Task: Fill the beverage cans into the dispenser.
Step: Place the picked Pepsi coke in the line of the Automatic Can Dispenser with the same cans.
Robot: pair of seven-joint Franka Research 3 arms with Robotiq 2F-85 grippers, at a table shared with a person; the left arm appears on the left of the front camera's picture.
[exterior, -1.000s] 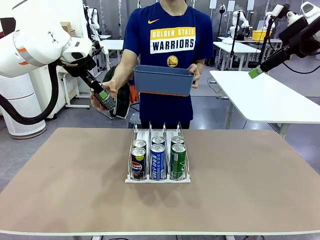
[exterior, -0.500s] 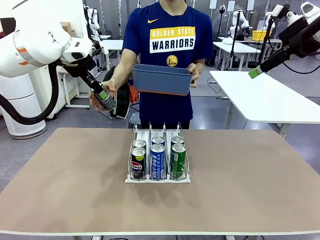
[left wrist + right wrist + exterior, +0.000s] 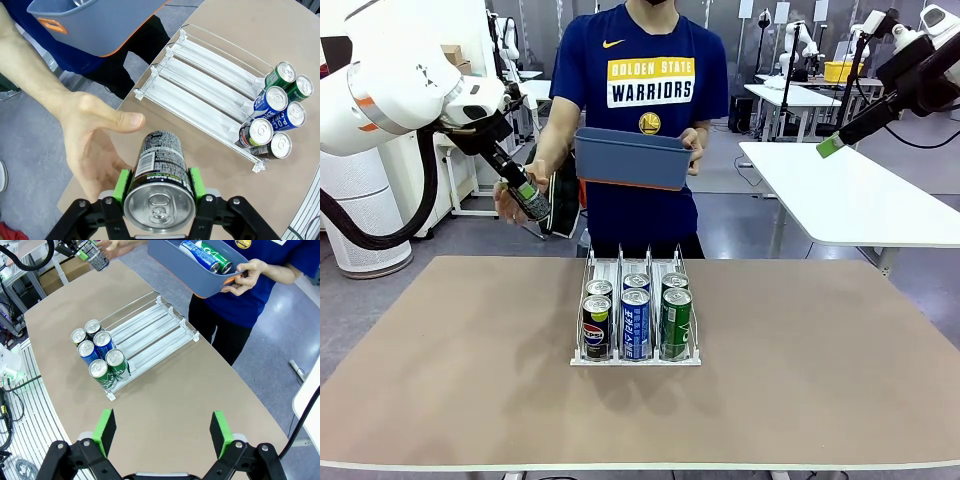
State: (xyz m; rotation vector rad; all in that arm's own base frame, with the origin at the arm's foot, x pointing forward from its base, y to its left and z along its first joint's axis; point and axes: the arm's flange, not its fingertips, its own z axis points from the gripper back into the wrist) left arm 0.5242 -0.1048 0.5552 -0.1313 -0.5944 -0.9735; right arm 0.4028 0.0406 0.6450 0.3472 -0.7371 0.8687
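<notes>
Dark can (image 3: 161, 155) clamped in left gripper (image 3: 159, 186) near counter's (image 3: 800, 370) far edge, person's open hand (image 3: 95, 145) just beside it, right gripper (image 3: 163, 432) spread wide, empty, six cans (image 3: 636, 322) standing in rack (image 3: 605, 268).

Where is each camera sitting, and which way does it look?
Front: between the arms, facing across the table at the person; left arm and right arm show.
Left wrist: on the wrist, looking along the left end effector, shut on a can, toward a hand.
Right wrist: high up, looking down past the open right end effector at the bin.
Shared: both wrist views show the dispenser holding six cans.
</notes>
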